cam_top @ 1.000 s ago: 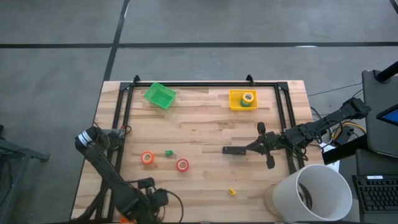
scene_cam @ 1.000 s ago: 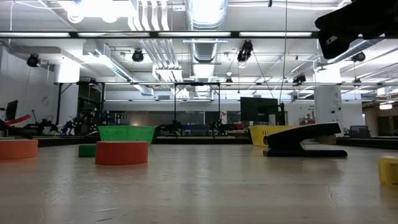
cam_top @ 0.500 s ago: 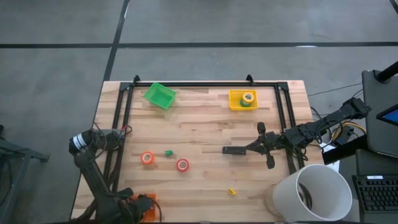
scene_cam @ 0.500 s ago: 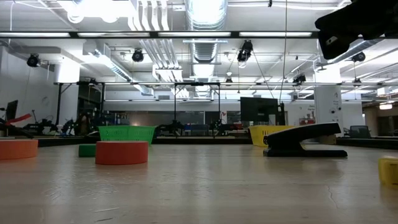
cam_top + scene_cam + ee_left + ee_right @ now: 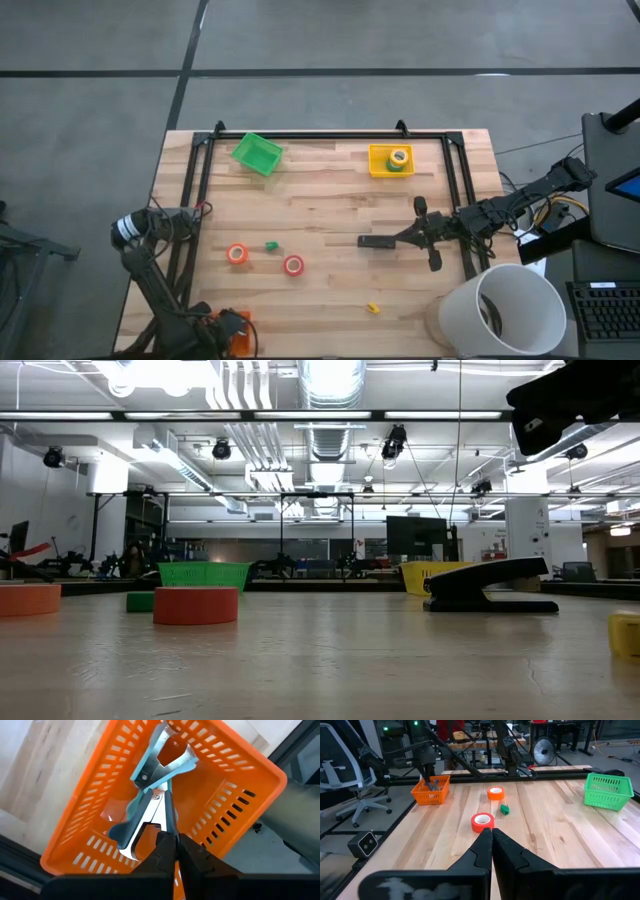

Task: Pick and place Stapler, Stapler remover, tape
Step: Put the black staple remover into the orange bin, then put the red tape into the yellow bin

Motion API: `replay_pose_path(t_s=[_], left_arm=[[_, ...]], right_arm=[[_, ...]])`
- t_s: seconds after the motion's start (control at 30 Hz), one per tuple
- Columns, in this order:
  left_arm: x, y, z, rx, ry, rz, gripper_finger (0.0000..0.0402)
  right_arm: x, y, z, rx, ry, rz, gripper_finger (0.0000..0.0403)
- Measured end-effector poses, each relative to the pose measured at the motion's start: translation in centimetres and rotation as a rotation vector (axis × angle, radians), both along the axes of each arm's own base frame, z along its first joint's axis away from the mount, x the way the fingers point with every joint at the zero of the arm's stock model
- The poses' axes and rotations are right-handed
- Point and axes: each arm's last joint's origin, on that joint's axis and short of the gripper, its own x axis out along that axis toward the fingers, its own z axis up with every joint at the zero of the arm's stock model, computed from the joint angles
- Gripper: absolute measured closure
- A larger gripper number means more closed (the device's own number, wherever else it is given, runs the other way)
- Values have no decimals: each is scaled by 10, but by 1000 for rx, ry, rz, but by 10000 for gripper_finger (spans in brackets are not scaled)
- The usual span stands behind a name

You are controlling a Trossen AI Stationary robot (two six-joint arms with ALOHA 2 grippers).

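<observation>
My left gripper (image 5: 170,839) points down into an orange basket (image 5: 235,780) at the table's near left corner (image 5: 238,338). It is shut on the stapler remover (image 5: 150,795), which has blue handles and metal claws. The black stapler (image 5: 377,241) lies flat on the table right of centre, also in the low view (image 5: 490,585). My right gripper (image 5: 491,832) hovers shut just right of it and above it, touching nothing. A red tape roll (image 5: 293,265) and an orange one (image 5: 237,254) lie on the table. A third roll (image 5: 399,158) sits in a yellow bin (image 5: 378,162). My left gripper pinches a thin metal edge of the stapler remover (image 5: 167,822) between its two fingertips, coming from above and pointing down. The remover is inside the orange basket below the fingers. Whether it rests on the basket's floor I cannot tell.
A green basket (image 5: 257,153) stands at the far left. A small green piece (image 5: 270,245) lies between the two rolls, and a small yellow piece (image 5: 373,308) lies near the front edge. A white bucket (image 5: 500,315) stands at the near right corner. A black frame (image 5: 330,135) runs round the table.
My left gripper has swung toward the table's near left corner, sunk and rolled about its own axis. In the high view the arm now hides less of the orange basket. My right arm and the things on the table have kept still.
</observation>
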Motion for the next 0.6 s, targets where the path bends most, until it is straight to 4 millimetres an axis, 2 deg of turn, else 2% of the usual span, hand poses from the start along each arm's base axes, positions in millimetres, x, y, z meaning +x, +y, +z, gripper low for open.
replay_pose_path(t_s=[0.13, 0.43, 0.6], left_arm=[[0, 3, 0, 21, 16, 29, 374], [-3, 7, 0, 66, 49, 40, 283], [-4, 11, 6, 105, 73, 6, 259]], right_arm=[[0, 0, 0, -1, 1, 0, 394], [0, 0, 0, 2, 1, 0, 394], [0, 0, 0, 1, 1, 0, 394]])
